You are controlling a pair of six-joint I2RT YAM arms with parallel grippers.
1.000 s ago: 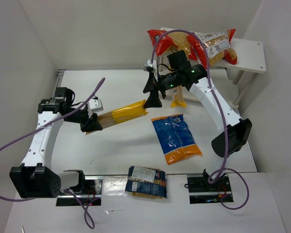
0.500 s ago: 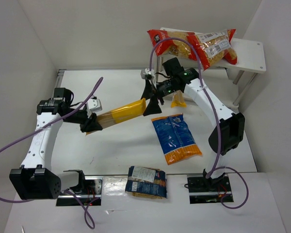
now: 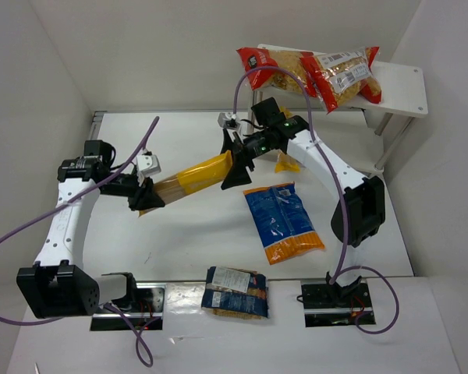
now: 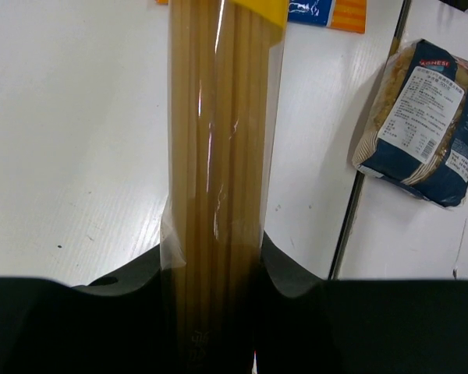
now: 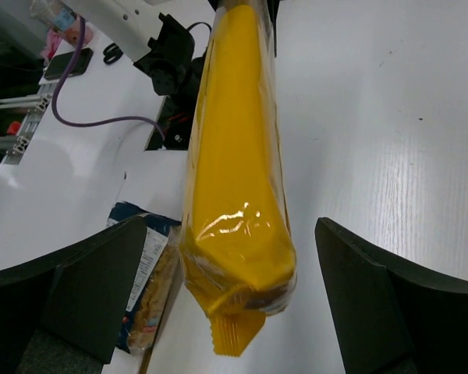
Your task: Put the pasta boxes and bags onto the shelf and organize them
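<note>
Inspector A: The spaghetti pack (image 4: 218,156) in the left gripper (image 4: 214,269) is showing clear, glossy film, creasing and catching glare.
Inspector B: Inside the right gripper (image 5: 230,257), its yellow end is shining smooth. The fingers (image 5: 86,280) are looking like matt black plastic.
Inspector A: The table (image 4: 62,117) beneath the tool is appearing matt white and faintly grained.

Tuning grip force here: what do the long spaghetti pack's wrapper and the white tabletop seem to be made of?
The long yellow-ended spaghetti pack: thin glossy plastic film, clear over the strands, opaque yellow at one end; glare streaks and a crimped seal suggest it. The white tabletop: probably painted or laminated wood, matte, with faint grain lines; its core is hidden.
</note>
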